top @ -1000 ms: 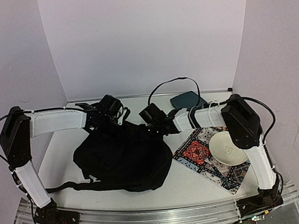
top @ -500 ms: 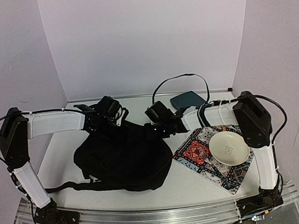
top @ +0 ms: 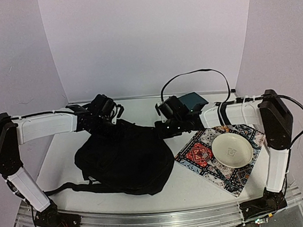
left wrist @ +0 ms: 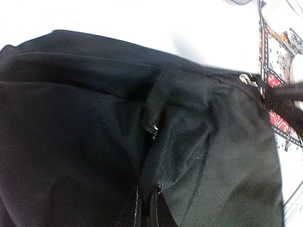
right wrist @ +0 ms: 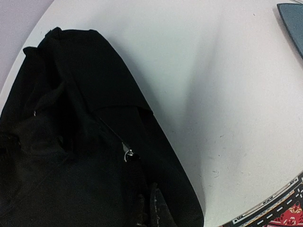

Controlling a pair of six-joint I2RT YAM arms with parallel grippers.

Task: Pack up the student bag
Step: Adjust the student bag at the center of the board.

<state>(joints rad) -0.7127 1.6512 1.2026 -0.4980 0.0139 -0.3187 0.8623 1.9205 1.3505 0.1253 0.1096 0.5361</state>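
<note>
Right arm (top: 232, 114) swung outward; left hand (top: 113, 121), right hand (top: 162, 127) clamp student bag (top: 126, 159).

White bowl (top: 232, 149) on patterned cloth (top: 197, 156) at right, teal pouch (top: 195, 99) above them, white worktop (top: 58, 149) beneath.

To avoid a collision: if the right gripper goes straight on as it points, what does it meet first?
The student bag: the right gripper, shut, points into its black fabric and seems to pinch it, though depth is unclear.
</note>
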